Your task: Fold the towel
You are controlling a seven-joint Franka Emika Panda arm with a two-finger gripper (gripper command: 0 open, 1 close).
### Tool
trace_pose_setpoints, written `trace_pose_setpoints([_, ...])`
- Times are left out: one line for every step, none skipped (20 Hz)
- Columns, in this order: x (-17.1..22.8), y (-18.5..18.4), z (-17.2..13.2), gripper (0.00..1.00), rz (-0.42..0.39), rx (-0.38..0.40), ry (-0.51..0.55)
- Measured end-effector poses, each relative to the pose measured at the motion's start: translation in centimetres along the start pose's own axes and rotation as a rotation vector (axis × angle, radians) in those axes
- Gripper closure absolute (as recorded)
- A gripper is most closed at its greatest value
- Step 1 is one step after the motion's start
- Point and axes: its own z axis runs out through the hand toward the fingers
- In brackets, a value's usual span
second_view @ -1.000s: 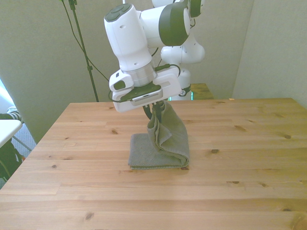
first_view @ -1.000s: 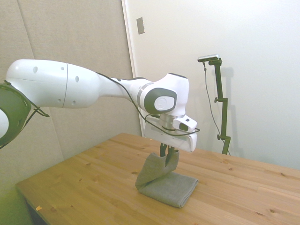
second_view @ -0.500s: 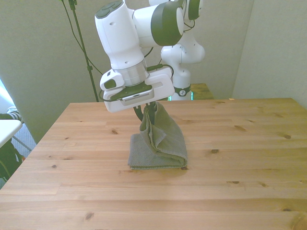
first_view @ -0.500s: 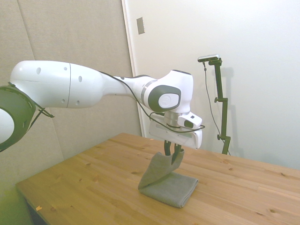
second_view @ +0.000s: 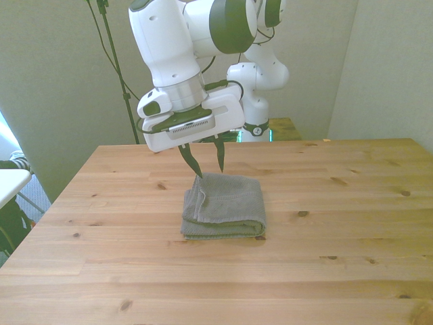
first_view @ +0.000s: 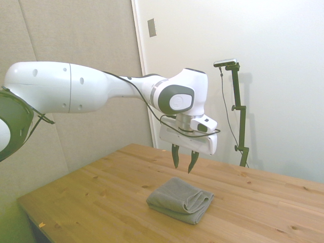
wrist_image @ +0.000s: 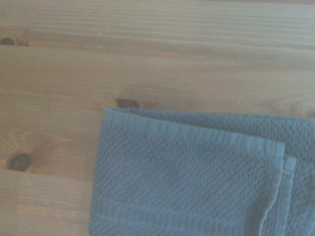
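Bare table (second_view: 338,271) lay all round the folded towel (second_view: 224,206) — the only thing in the way was the open-fingered gripper (second_view: 208,161) hanging just above it.

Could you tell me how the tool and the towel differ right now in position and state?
The tool hangs in the air, while the towel lies flat on the table. The tool is open and empty, its fingers spread; the towel is folded into a compact layered rectangle. The tool's fingers are dark and rigid; the towel is grey and soft. The two are not touching.
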Motion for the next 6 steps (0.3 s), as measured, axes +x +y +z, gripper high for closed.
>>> trace_pose_setpoints([-1.0,-0.6,-0.7,0.00,0.040,-0.017,0.014])
trace_pose_setpoints([-2.5,-1.3,-1.5,0.00,0.072,-0.031,0.031])
trace_pose_setpoints([-4.3,-2.1,-2.3,0.00,0.101,-0.037,0.050])
trace_pose_setpoints([-6.3,-3.1,-3.2,0.00,0.133,-0.044,0.077])
trace_pose_setpoints([-8.5,-4.0,-4.0,0.00,0.163,-0.055,0.110])
trace_pose_setpoints([-11.1,-5.1,-4.9,0.00,0.181,-0.058,0.143])
